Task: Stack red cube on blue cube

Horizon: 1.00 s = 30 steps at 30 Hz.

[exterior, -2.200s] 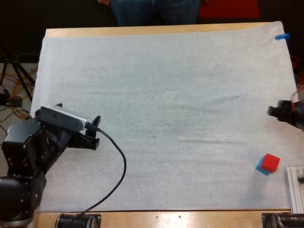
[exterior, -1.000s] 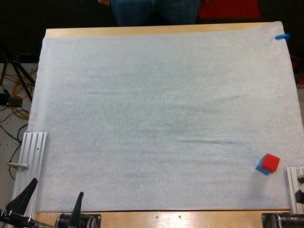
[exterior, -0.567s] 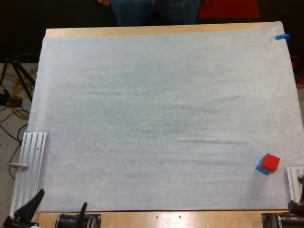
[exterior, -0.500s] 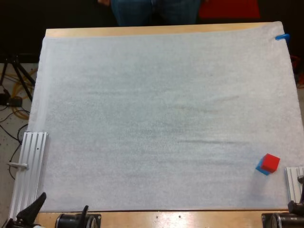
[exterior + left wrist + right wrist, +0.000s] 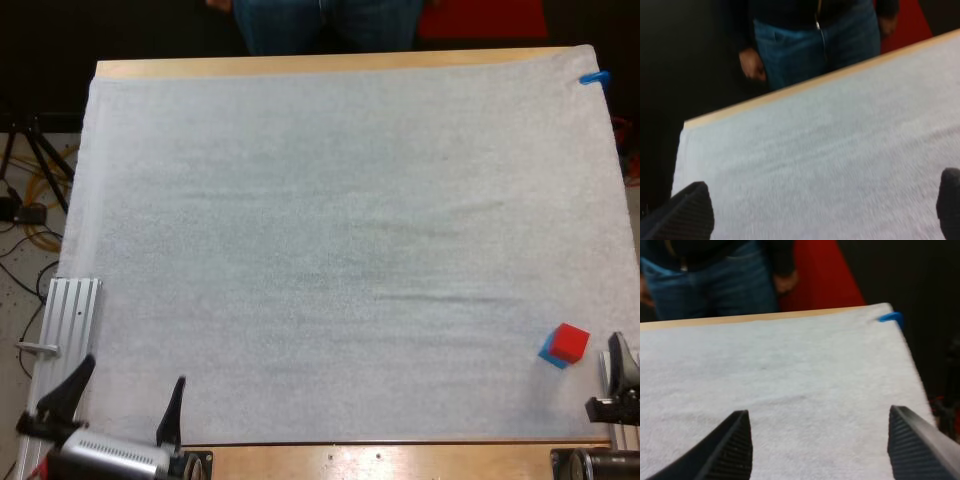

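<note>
Cubes come to two: one red cube [image 5: 572,342] sits on one blue cube [image 5: 547,354], near the right front corner of the white mat [image 5: 340,250]. The left pincer [image 5: 120,400], at the mat's near left corner, and the right pincer [image 5: 822,450] are both spread wide, holding nothing. One person [image 5: 325,22] stands at the surface's [image 5: 300,65] far side.

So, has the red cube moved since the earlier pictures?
No. The red cube sits on the blue cube, same spot on the white mat, near its right edge.
</note>
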Each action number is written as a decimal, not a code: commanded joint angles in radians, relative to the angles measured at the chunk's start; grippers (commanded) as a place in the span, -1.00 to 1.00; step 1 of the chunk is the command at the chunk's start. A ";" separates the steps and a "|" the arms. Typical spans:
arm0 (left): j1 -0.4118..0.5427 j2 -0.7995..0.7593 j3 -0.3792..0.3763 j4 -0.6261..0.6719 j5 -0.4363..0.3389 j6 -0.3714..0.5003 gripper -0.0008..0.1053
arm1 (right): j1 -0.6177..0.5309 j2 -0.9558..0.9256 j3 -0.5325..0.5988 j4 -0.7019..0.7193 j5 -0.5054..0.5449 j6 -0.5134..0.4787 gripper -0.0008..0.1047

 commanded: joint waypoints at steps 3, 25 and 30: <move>-0.001 -0.138 0.070 -0.084 -0.012 -0.012 0.65 | -0.001 -0.035 0.030 -0.017 -0.018 -0.016 0.11; -0.001 -0.135 0.306 -0.111 -0.012 -0.087 0.65 | -0.001 -0.035 0.100 0.123 -0.010 -0.030 0.11; -0.001 -0.135 0.306 -0.111 -0.012 -0.087 0.65 | -0.001 -0.035 0.102 0.011 -0.010 -0.030 0.11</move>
